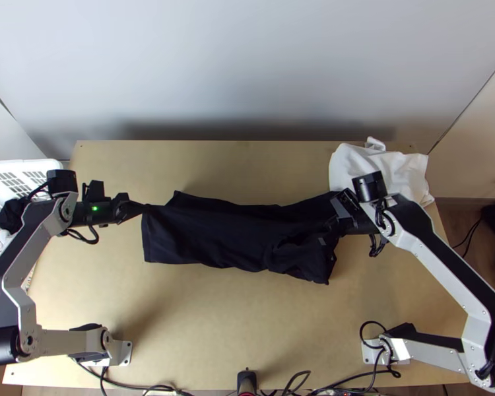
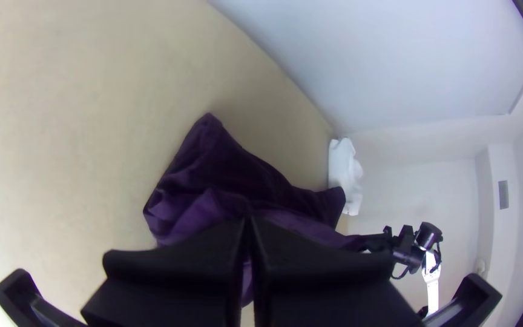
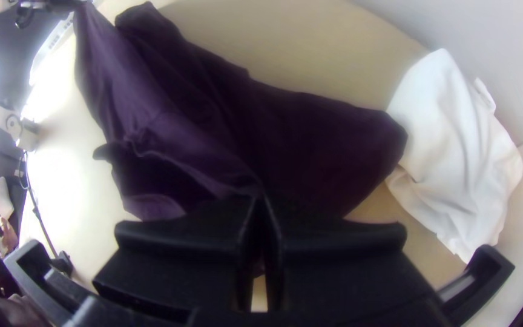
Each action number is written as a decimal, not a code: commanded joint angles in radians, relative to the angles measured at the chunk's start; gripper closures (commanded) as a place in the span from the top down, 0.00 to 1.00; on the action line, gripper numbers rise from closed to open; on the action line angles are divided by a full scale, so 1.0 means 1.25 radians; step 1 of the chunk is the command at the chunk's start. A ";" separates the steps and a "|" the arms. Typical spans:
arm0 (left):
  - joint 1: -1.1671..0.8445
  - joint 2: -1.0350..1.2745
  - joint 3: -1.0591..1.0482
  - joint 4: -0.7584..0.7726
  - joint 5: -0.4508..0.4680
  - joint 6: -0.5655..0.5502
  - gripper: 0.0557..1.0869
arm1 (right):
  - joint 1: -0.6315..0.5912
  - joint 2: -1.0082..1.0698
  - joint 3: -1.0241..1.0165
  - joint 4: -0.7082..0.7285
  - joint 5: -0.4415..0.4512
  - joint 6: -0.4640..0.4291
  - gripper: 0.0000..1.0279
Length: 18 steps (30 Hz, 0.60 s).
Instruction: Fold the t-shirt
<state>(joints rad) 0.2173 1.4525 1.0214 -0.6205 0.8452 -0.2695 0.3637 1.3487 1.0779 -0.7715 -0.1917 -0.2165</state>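
The dark t-shirt (image 1: 234, 231) lies stretched left to right across the middle of the table, with uneven folds at its right part. My left gripper (image 1: 136, 207) is shut on the back part of its left end. At the shirt's right part is my right gripper (image 1: 332, 231). In the left wrist view the fingers of my left gripper (image 2: 248, 224) meet over the shirt (image 2: 213, 163). The right wrist view has my right gripper (image 3: 263, 203) shut on a fold of the shirt (image 3: 213, 115).
A white cloth (image 1: 379, 168) lies bunched at the table's back right corner, close to the right arm. A white basket (image 1: 23, 168) with dark and light cloth stands beyond the table's left edge. Cables (image 1: 353, 379) run along the near edge.
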 commanded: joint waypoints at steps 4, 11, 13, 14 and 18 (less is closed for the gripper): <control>-0.004 0.048 -0.006 0.052 -0.033 -0.015 0.03 | -0.052 0.056 0.000 0.058 0.000 0.052 0.03; -0.024 0.065 -0.003 0.125 -0.038 -0.051 0.03 | -0.063 0.130 0.062 0.115 0.000 0.055 0.03; -0.028 0.071 -0.005 0.149 -0.040 -0.057 0.03 | -0.066 0.160 0.077 0.126 0.000 0.057 0.03; -0.030 0.073 -0.005 0.160 -0.040 -0.061 0.03 | -0.068 0.174 0.081 0.132 0.000 0.057 0.03; -0.041 0.080 -0.010 0.196 -0.040 -0.061 0.03 | -0.070 0.221 0.086 0.163 0.000 0.071 0.03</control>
<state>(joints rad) 0.1852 1.5333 1.0153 -0.4477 0.7994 -0.3325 0.2871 1.5318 1.1553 -0.6243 -0.1921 -0.1452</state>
